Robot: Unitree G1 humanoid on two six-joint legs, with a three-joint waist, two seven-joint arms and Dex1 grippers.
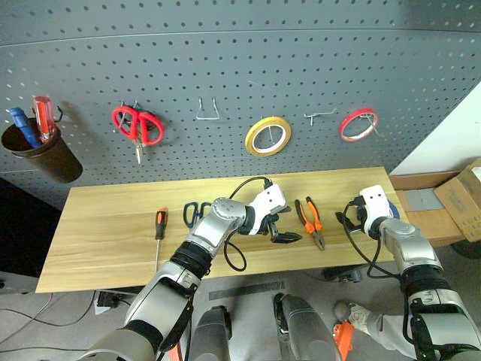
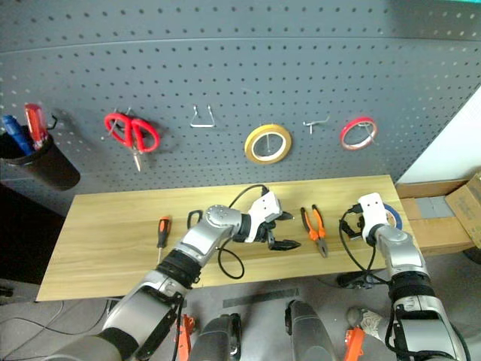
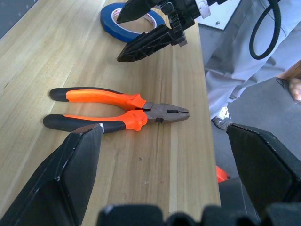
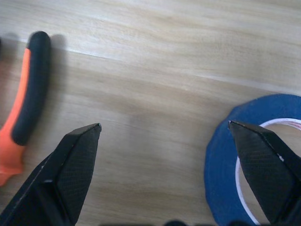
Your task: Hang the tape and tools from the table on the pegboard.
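Observation:
On the light wood table (image 1: 105, 248) lie the orange-and-black screwdriver (image 1: 160, 222), the blue-handled scissors (image 1: 192, 213) partly behind my left arm, and the orange-and-black pliers (image 1: 312, 222). My left gripper (image 1: 284, 235) hovers open and empty just left of the pliers (image 3: 117, 110), pointing at them. The blue tape (image 2: 396, 218) lies flat near the table's right end. My right gripper (image 4: 164, 174) stands open and empty low over the wood, between the tape (image 4: 225, 155) and a pliers handle (image 4: 28, 94). The dark grey pegboard (image 1: 225, 68) rises behind the table.
On the pegboard hang red scissors (image 1: 137, 124), a yellow roll (image 1: 268, 135), a thin red roll (image 1: 358, 124) and a dark cup (image 1: 41, 150) holding a blue marker and a red tool. Two hooks (image 1: 208, 113) (image 1: 319, 115) are bare. A cardboard box (image 1: 462, 195) sits at the right. A person's leg (image 1: 368, 320) shows below the table's front edge.

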